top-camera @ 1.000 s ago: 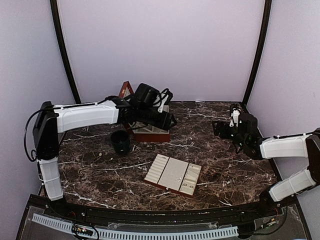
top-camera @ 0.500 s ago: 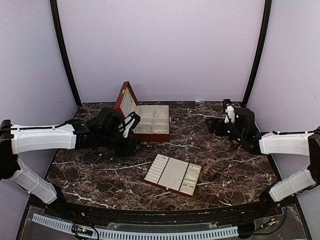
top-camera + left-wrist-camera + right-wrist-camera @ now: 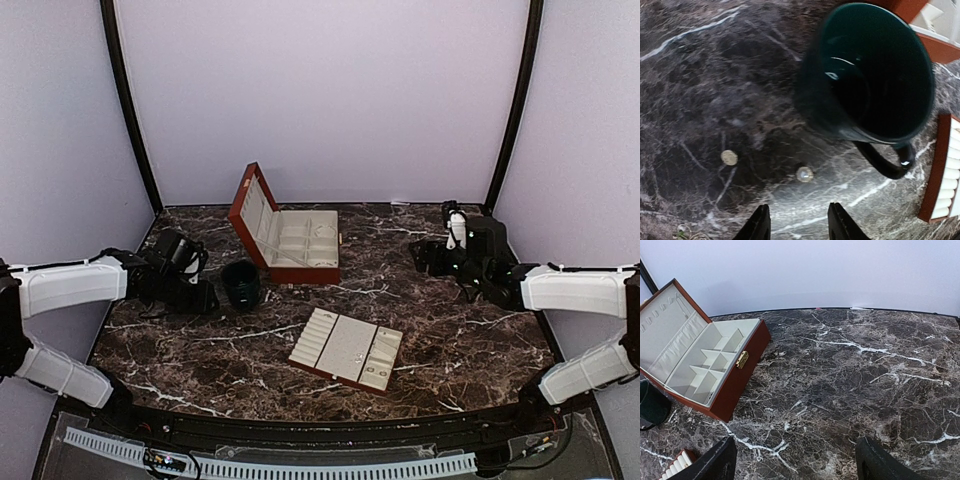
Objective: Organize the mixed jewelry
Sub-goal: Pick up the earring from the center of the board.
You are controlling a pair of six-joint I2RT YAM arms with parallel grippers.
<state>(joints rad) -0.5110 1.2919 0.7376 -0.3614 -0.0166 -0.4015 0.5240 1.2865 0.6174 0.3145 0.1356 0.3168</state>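
The left pincer (image 3: 799,225) is seen released and empty at the frame's bottom edge; the right pincer (image 3: 795,462) is likewise spread empty. Mixed jewelry (image 3: 804,174) is laid on the desk (image 3: 700,75) just above the left jaws. A piece could be skidded away if clipped off-centre. Two round pieces and one cup (image 3: 875,75) are counted.

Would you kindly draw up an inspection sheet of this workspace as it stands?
surface: dark veined marble table
job's things: two tiny pale jewelry pieces and some thin hoop-like jewelry loose on the marble
clutter: dark green cup beside them, open red-brown box, cream slotted tray
grippers: left gripper open, empty, near the pieces; right gripper open, empty
cables: dark lead along left arm
surroundings: plain lilac walls, dark corner posts
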